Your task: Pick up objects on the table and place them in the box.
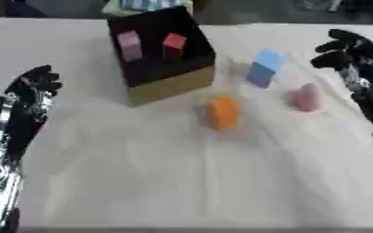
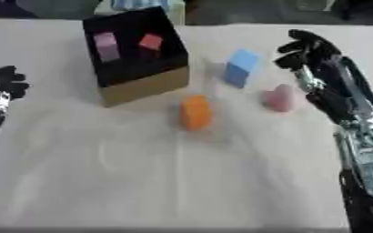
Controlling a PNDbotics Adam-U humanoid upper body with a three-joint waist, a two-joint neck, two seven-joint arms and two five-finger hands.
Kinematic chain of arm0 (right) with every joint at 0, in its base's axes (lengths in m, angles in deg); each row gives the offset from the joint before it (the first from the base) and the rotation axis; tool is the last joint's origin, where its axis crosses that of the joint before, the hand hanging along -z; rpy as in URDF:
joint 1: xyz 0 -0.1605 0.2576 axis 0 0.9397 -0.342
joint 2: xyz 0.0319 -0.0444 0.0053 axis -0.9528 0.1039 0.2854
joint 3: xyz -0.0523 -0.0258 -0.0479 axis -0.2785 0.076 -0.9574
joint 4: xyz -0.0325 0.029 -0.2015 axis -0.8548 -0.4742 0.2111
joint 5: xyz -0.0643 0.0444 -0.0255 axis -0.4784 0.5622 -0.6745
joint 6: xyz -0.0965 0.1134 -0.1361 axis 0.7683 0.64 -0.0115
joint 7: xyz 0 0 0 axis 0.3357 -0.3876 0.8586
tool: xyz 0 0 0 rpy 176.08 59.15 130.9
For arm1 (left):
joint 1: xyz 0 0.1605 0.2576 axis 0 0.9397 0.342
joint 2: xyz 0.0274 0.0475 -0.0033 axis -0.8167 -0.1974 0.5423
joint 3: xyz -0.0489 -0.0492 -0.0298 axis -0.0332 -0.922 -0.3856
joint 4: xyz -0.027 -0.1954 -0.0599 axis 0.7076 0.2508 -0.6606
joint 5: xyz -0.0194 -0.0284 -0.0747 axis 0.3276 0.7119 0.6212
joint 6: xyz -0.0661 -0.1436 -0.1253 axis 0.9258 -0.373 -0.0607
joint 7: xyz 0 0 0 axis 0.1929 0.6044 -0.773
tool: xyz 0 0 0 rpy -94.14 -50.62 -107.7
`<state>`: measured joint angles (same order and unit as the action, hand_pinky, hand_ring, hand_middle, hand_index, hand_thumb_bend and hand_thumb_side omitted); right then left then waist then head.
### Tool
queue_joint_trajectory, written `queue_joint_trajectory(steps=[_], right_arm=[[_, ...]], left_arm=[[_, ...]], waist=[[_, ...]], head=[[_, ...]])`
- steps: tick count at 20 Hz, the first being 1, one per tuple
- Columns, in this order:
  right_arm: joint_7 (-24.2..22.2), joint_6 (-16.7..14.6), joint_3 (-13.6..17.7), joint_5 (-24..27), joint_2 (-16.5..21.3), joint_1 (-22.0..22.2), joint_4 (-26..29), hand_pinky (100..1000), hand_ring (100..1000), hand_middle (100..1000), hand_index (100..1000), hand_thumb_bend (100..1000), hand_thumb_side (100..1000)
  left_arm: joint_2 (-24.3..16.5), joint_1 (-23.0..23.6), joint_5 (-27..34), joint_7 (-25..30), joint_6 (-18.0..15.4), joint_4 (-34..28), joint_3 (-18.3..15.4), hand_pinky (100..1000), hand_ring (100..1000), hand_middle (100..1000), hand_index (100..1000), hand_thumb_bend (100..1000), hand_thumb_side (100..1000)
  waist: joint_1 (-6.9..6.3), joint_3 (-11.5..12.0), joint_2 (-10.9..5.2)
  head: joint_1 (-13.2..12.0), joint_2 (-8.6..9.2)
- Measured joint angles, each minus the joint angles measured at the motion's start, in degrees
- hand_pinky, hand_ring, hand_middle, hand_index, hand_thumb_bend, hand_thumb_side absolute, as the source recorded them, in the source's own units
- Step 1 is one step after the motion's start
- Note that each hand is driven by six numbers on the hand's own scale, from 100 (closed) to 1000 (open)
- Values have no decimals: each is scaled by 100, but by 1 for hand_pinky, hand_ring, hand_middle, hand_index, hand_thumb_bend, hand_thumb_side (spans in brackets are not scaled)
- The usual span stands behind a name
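Observation:
A dark box (image 1: 166, 75) with a tan front wall stands at the table's back left of centre. Inside it lie a pink block (image 1: 129, 44) and a red block (image 1: 174, 42). On the cloth to its right sit a blue block (image 1: 264, 67), an orange block (image 1: 222, 112) and a pink rounded piece (image 1: 305, 97). My right hand (image 2: 307, 50) hovers at the right, just beyond the pink piece and beside the blue block, fingers relaxed and holding nothing. At the left edge, level with the box's front, my left hand (image 1: 37, 82) rests open, away from the box.
A white cloth (image 1: 182, 173) covers the table, with a wide bare stretch in front of the blocks. Beyond the far edge lie blurred objects, one striped blue (image 1: 146, 3). My silver forearms run along both side edges.

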<state>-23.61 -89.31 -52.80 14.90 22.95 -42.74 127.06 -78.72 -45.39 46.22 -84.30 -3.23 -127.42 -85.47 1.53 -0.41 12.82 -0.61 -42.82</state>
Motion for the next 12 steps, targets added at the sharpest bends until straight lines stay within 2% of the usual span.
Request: queue_joint_trajectory(steps=[3,9,12], right_arm=[[-162,-205,-220,-92,333,-325,-336,737,736,749,918,100,425],[-728,-706,-782,-216,907,-987,-1031,759,787,805,948,100,382],[-1057,-941,-1062,-322,1064,-1326,-1392,772,815,834,962,100,414]], left_arm=[[0,3,1,1,0,0,0,813,759,723,858,100,642],[-1,12,1,2,1,0,1,813,759,724,858,100,643],[-2,13,1,8,-1,1,14,813,759,724,858,100,643]], waist=[[0,15,-1],[0,46,-6],[0,50,-6]], head=[[18,0],[25,-1],[41,-1]])
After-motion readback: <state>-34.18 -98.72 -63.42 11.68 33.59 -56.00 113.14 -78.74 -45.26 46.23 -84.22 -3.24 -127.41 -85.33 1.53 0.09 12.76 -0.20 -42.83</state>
